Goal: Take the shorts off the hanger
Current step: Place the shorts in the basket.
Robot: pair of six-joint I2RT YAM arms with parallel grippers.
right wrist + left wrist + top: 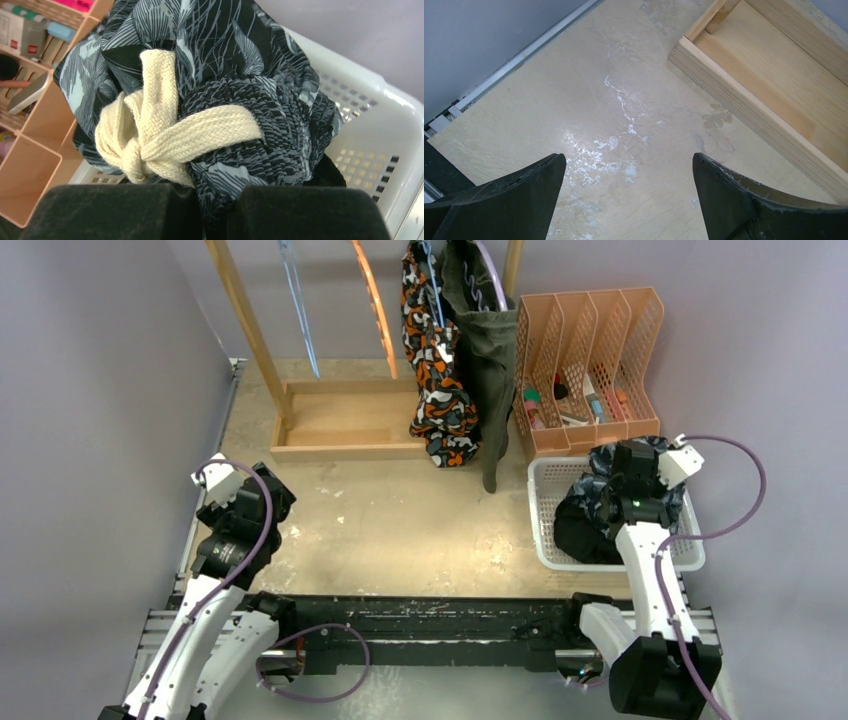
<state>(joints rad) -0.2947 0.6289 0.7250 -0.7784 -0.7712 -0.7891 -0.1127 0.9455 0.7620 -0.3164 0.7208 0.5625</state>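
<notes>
The orange-black-white patterned shorts and the olive green shorts hang on the wooden rack at the back. My right gripper is shut on the dark wavy-patterned shorts, pinching the cloth beside its cream drawstring knot, over the white basket. The black shorts lie in the basket under them. My left gripper is open and empty above the bare table at the left, near the rack's base.
An orange file organiser with small items stands behind the basket, right of the rack. Two bare hangers, blue and orange, hang on the rack. Grey walls close in on the left and right.
</notes>
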